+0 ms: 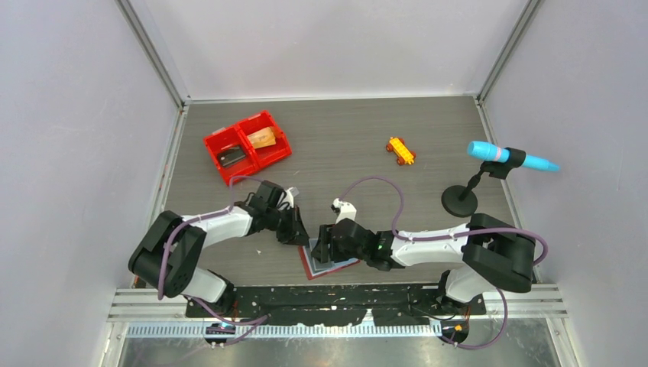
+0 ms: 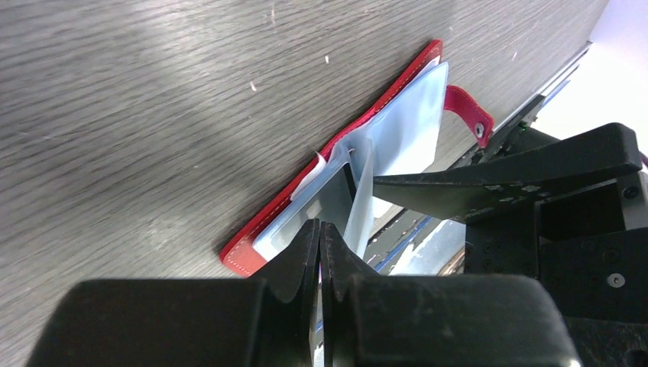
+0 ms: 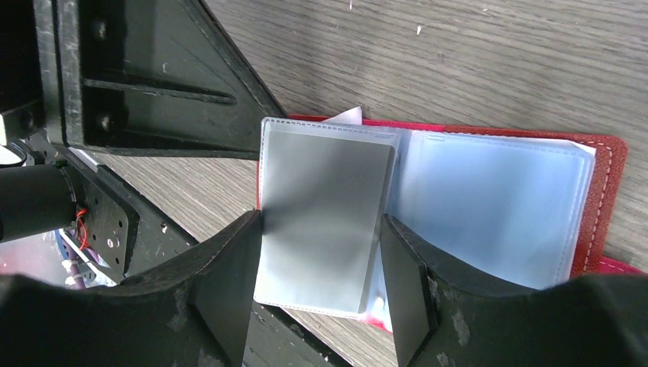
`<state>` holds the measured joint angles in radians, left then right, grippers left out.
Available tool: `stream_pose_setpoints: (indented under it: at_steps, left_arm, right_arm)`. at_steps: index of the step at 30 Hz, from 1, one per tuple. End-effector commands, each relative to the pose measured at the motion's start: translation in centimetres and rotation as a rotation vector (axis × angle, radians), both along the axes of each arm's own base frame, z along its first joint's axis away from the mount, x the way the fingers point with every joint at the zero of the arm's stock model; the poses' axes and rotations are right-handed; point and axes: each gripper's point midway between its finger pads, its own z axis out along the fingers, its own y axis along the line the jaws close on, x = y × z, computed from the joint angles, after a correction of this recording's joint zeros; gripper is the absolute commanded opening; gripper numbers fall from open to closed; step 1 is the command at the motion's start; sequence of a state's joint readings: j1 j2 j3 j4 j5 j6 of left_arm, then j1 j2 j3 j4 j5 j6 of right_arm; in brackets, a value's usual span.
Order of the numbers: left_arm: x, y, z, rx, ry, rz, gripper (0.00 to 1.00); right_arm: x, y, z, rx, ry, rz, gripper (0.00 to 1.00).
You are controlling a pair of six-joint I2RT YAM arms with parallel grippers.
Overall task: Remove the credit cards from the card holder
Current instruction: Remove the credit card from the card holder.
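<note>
Dark red leather forms the card holder point(image 1: 330, 264), which lies open and flat on the bench point(image 1: 359, 145) at the near edge, between the two arm bases. Its pale blue sleeve pages face upward, and the snap tab point(image 2: 468, 115) sticks out at one end.

The left pincer point(image 2: 321, 252) is clenched. In the left wrist view its tips meet on the lower edge of a grey sleeve page point(image 2: 336, 200) that stands lifted off the holder; whether it grips the plastic page alone or a card inside cannot be determined.

The right pincer point(image 3: 321, 264) is spread, one finger on each side of the same grey page point(image 3: 325, 218). It appears to hold the page by its two side edges.

The credit cards cannot be identified with certainty; the grey panel may be one, still inside its sleeve.

Key relation: the lifted page has its long axis running away from the left pincer tips, parallel to the holder's spine. The holder lies directly under and ahead of both pincers. The left arm has contact and is judged the nearer one for extraction. Withdrawal likely has to follow the page's long axis while the right pincer steadies the holder.
</note>
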<state>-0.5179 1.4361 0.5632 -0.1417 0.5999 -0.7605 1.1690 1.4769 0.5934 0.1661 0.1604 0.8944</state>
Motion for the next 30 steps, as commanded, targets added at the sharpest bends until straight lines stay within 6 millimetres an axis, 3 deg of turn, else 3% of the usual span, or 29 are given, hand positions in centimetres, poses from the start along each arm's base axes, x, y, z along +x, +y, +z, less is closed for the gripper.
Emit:
stream_pose_setpoints:
  at_steps: [1,6,17,24,30]
  left_arm:
    - [0.8,-2.2,2.3,-0.108,-0.036,-0.019,0.04]
    - [0.2,-3.8,3.2,-0.147,-0.026,-0.051,0.07]
    - [-0.9,-7.4,3.6,-0.173,-0.002,-0.112,0.07]
    - [-0.4,-6.7,3.8,-0.104,-0.047,-0.105,0.07]
    - [0.0,-5.2,3.5,-0.022,-0.093,-0.072,0.11]
  right_arm:
    - [0.4,0.4,2.2,0.055,-0.024,-0.017,0.63]
    - [0.7,-1.1,2.8,0.015,-0.041,-0.051,0.76]
    - [1.1,-6.9,6.7,-0.023,-0.148,-0.143,0.77]
    - [0.9,-7.8,8.3,0.021,-0.178,-0.148,0.71]
    - [0.8,-6.9,7.6,0.017,-0.167,-0.117,0.59]
